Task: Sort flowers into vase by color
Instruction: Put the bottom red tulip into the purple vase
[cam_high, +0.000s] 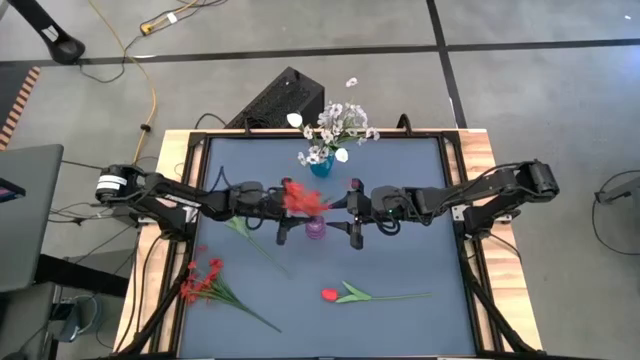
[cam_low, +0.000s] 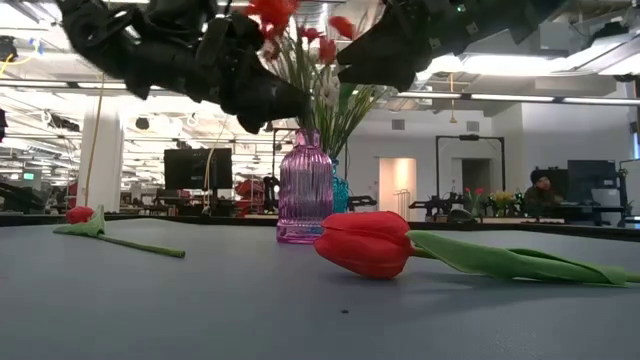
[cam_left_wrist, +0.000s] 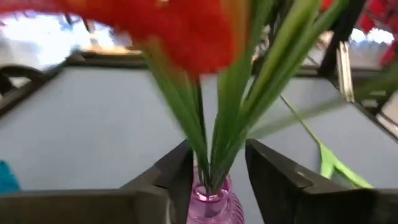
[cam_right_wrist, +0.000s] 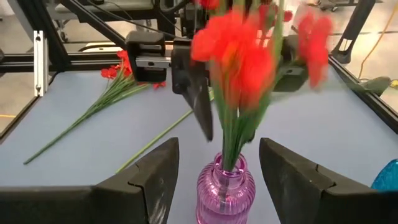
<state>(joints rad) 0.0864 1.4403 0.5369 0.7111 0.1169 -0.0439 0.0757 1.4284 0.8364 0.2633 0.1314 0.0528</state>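
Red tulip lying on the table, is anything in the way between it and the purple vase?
Nothing visible lies between them. The red tulip lies on bare mat, apart from the purple vase. Both grippers, left and right, flank the vase, open.

Non-task surroundings: floor clutter, room background, work surface.

A dark blue tabletop (cam_high: 400, 250) is sitting inside a light wooden frame (cam_high: 490, 190). Behind its far edge a black slatted box (cam_high: 280, 100) is resting on the grey floor (cam_high: 520, 90), and a yellow cable (cam_high: 148, 90) is trailing across that floor past black tape lines (cam_high: 440, 40). A laptop-like grey device (cam_high: 25, 215) is lying off the frame's left side. In the low view a white column (cam_low: 100, 155) and a dark monitor (cam_low: 197, 168) are standing in the room beyond, ceiling light strips (cam_low: 520, 98) are glowing overhead, and a seated person (cam_low: 543, 190) is showing far off, details too small to tell.
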